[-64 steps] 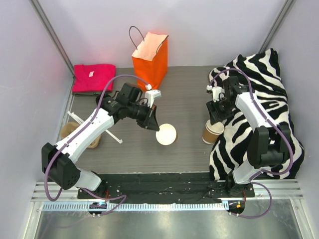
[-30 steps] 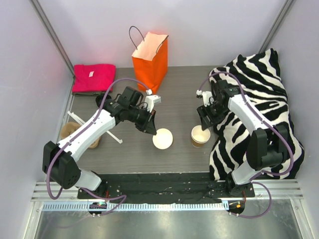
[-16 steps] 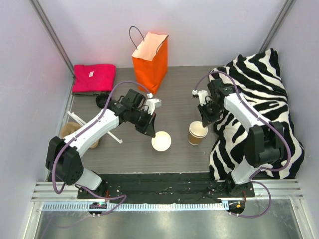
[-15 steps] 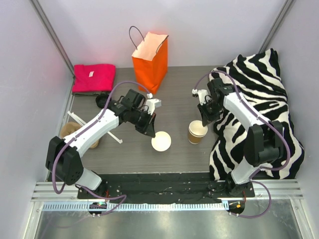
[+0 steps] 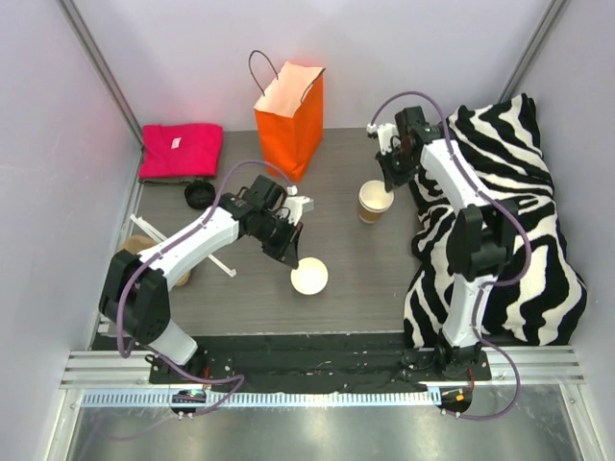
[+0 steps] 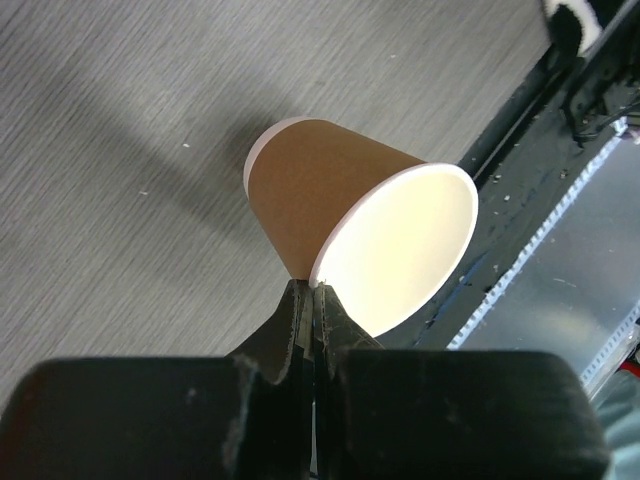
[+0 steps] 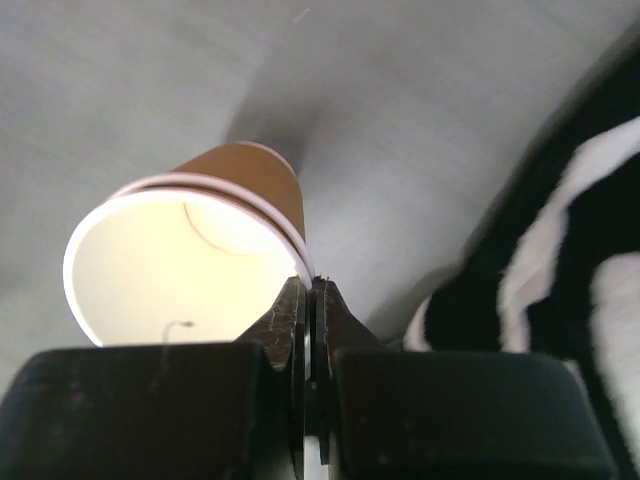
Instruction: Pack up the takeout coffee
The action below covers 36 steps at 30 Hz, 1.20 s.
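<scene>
Two lidless brown paper coffee cups, white inside, are each pinched at the rim. My left gripper is shut on the rim of one cup, which tilts over the table's near middle. My right gripper is shut on the rim of the other cup, beside the zebra cloth; it shows two stacked rims. A round black lid lies apart on the table at the left. The orange paper bag stands open at the back.
A folded pink cloth lies at the back left. The zebra-striped cloth covers the right side under the right arm. A brown cardboard cup tray sits partly under the left arm, with a thin white stick beside it.
My right gripper has shut on its cup's rim and carried it from the table's near right back toward the far side. The left arm with its cup has come down lower, with little sideways shift.
</scene>
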### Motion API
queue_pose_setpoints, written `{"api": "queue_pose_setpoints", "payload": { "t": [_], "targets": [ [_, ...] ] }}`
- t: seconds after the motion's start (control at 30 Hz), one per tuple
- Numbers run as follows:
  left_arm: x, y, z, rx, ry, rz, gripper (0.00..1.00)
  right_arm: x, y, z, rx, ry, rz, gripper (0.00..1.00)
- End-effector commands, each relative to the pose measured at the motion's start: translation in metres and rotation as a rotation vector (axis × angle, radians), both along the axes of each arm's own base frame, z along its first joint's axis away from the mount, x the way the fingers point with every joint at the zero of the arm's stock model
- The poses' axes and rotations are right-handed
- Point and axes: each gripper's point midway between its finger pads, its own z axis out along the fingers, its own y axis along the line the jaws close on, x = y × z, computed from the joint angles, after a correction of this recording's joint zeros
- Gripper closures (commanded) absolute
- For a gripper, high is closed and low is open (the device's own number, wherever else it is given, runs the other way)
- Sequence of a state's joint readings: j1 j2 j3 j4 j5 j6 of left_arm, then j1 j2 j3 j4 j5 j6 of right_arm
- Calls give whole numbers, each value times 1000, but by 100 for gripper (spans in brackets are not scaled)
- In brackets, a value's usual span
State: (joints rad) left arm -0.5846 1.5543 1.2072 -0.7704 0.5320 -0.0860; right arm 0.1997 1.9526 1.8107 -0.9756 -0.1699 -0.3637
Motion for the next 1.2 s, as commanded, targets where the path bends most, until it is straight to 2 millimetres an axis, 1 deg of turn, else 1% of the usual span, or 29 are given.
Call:
{"api": "queue_pose_setpoints", "payload": {
  "t": [0.0,0.03,0.07,0.13,0.17,0.2,0.27,0.3,0.43,0.57,0.6,0.67,0.7,0.77,0.8,0.87,0.9,0.93,0.97,1.0,1.07,1.1,1.13,1.17],
  "targets": [
    [21,-2,2,34,-67,4,100,47,-26,13,2,-60,-93,99],
    [23,-1,-2,50,-56,8,100,59,-26,15,9,-75,-99,99],
    [27,-2,1,56,-62,14,100,61,-28,13,9,-64,-104,99],
    [26,1,-1,88,-29,21,100,68,-28,11,10,-60,-108,99],
    [30,-1,1,97,-27,26,100,71,-29,12,10,-66,-110,99],
    [28,2,0,114,-9,35,100,72,-28,13,10,-71,-110,99],
    [30,4,1,139,-10,40,100,74,-28,8,10,-61,-113,98],
    [31,6,5,150,-16,38,100,74,-28,7,9,-60,-113,96],
    [28,16,5,206,-9,21,100,73,-27,4,14,-51,-112,84],
    [21,25,-1,250,18,0,100,72,-26,2,21,-44,-112,75],
    [20,26,-3,253,24,-4,100,72,-26,2,20,-44,-112,70],
    [15,27,-6,251,55,-8,100,72,-25,3,20,-45,-108,66],
    [14,27,-8,246,67,-9,100,72,-25,6,21,-49,-109,61],
    [15,25,-8,229,82,-9,99,71,-25,11,28,-59,-108,55],
    [16,25,-8,225,83,-6,98,72,-24,18,30,-74,-105,49],
    [20,25,-9,225,84,0,97,72,-25,28,32,-95,-102,43],
    [21,24,-9,224,85,1,96,70,-25,38,32,-113,-92,37],
    [23,26,-10,224,73,-14,96,70,-26,44,33,-128,-89,34],
    [24,26,-10,220,66,-15,94,68,-24,49,40,-136,-80,32],
    [24,25,-9,214,69,-17,92,66,-24,54,46,-146,-67,27],
    [25,27,-9,208,61,-9,86,62,-23,68,60,-173,-48,23],
    [26,28,-10,209,60,-4,74,59,-23,71,72,-172,-34,20],
    [28,30,-9,204,60,6,68,56,-22,80,79,-189,-26,19],
    [29,31,-7,196,59,12,62,54,-23,84,86,-194,-21,17]
  ]
}}
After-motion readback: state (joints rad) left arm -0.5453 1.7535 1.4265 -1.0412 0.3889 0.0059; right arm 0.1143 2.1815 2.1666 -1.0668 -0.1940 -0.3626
